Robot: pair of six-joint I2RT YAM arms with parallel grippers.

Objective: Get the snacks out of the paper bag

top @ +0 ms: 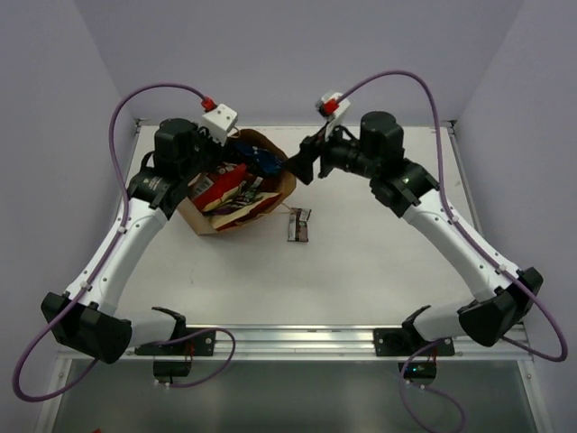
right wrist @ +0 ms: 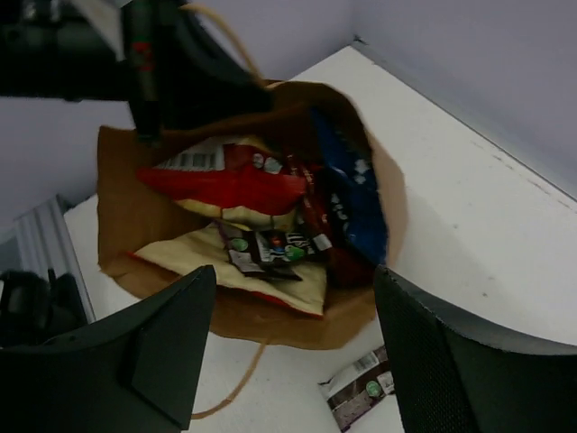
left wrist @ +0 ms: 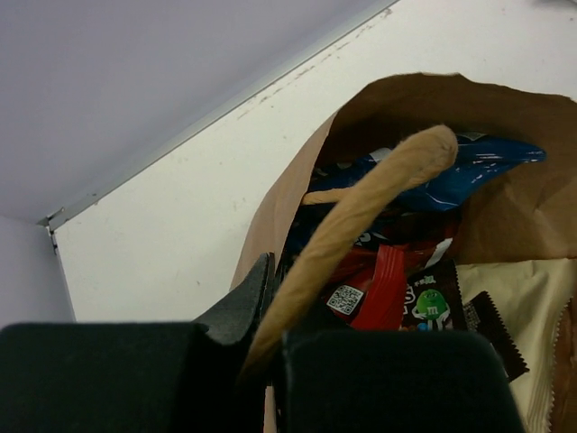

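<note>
The brown paper bag point(top: 281, 188) lies tilted with its mouth open and several snacks inside. My left gripper point(top: 207, 167) is shut on the bag's loop handle point(left wrist: 370, 194), which runs between its fingers point(left wrist: 242, 302). My right gripper point(top: 297, 167) is open and empty just above the bag's right rim. The right wrist view shows the bag point(right wrist: 126, 216) holding a red packet point(right wrist: 225, 185), a blue packet point(right wrist: 352, 198), a cream packet point(right wrist: 225, 275) and small dark candy packs point(right wrist: 275, 248). One dark candy bar point(top: 298, 225) lies on the table outside the bag, also in the right wrist view point(right wrist: 356, 392).
The white table point(top: 379, 271) is walled at the back and sides. The bag's second handle point(right wrist: 230, 392) lies loose on the table in front of the bag. A metal rail point(top: 288, 338) runs along the near edge between the arm bases.
</note>
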